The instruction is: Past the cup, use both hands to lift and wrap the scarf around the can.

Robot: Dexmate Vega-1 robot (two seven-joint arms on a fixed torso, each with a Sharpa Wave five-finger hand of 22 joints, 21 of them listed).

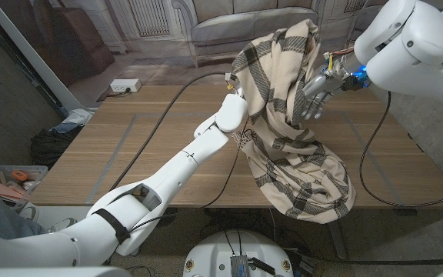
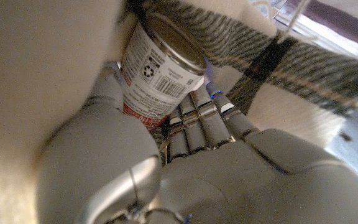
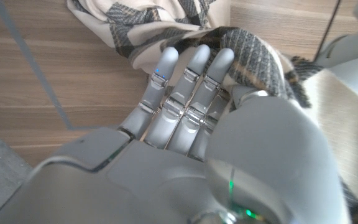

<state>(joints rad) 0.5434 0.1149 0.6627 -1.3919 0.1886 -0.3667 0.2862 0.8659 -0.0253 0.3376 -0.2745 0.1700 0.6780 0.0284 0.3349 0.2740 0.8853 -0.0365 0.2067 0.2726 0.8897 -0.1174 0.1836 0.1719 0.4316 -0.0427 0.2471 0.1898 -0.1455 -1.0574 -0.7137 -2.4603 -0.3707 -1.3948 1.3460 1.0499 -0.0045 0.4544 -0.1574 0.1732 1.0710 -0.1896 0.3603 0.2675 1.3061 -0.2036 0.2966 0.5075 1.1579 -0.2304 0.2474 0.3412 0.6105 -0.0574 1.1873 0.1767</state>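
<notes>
Both hands are up in the cloth, and the wrapping step looks well under way. Nearest, the scarf's [image 1: 302,181] lower folds hang down over the tabletop's [image 1: 129,146] near edge, right of its middle, a cream cloth with dark plaid stripes. Above that, the left hand [image 1: 231,115] is raised high toward the tabletop's far edge and buried against the scarf; in the left wrist view the left hand [image 2: 191,155] has its fingers [image 2: 194,118] laid against the can [image 2: 160,68], which sits tilted, its metal end showing, with cloth draped close on several sides. Whether those fingers truly clamp the can or only steady it, I cannot tell. Toward the right edge, the right hand [image 1: 314,96] grasps a bunched fold of the scarf, its fingers [image 3: 185,93] curled over the striped fabric in the right wrist view, while the left hand holds the top of the cloth up above the far edge. The cup is not to be made out.

The next move, as I judge it, calls for the right hand to carry its fold round the can while the left keeps the can steady, then to lower the bundle without the loose tail dragging it off the near edge.
</notes>
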